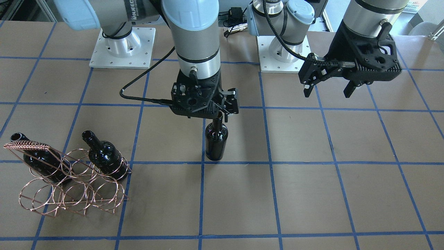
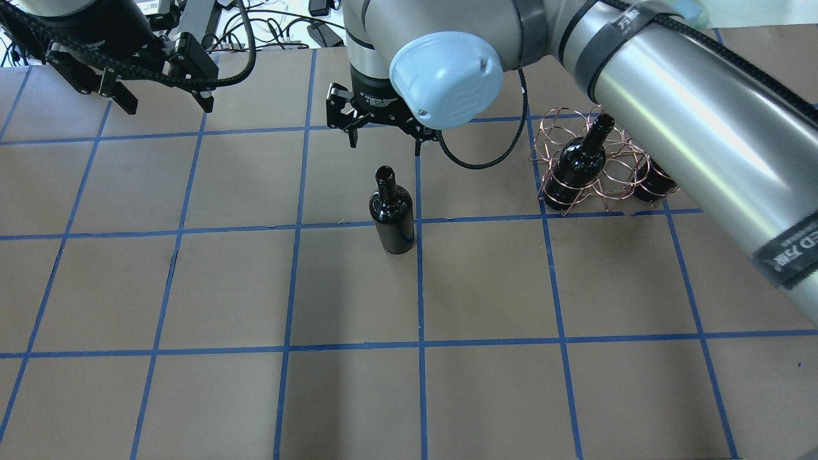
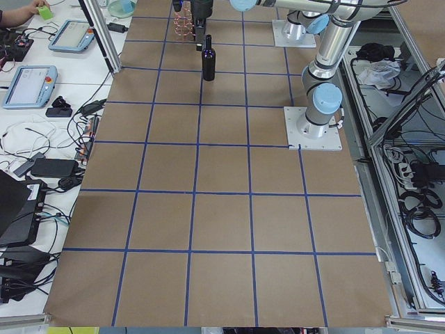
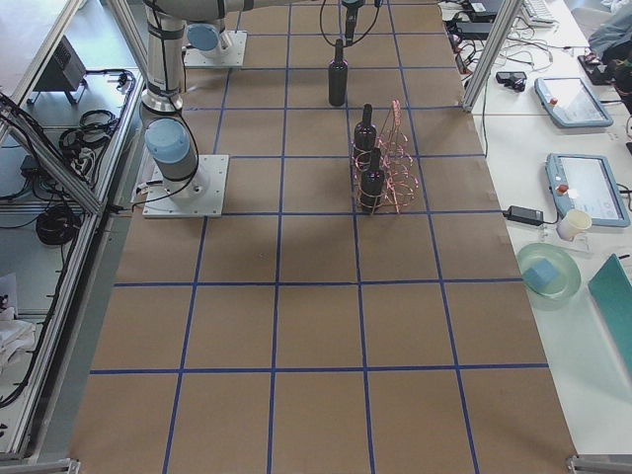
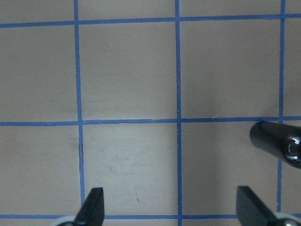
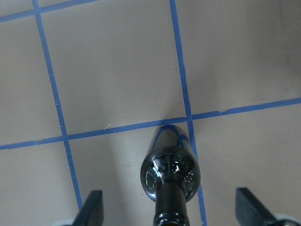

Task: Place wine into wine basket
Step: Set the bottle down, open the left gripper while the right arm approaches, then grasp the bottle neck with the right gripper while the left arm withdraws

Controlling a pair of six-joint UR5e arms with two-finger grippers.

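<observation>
A near-black wine bottle (image 1: 216,140) stands upright on the table, apart from the basket; it also shows in the overhead view (image 2: 391,214). My right gripper (image 1: 219,110) hangs open just above its neck. In the right wrist view the bottle (image 6: 170,174) sits between the spread fingertips (image 6: 92,207), untouched. The copper wire wine basket (image 1: 73,189) stands to my right and holds two more bottles (image 1: 104,156) (image 1: 38,163). My left gripper (image 1: 327,93) is open and empty, high over the table on my left.
The table is brown paper with a blue tape grid (image 2: 418,287). In the overhead view my right arm (image 2: 703,121) hides part of the basket (image 2: 562,131). The standing bottle's body shows at the right edge of the left wrist view (image 5: 280,143).
</observation>
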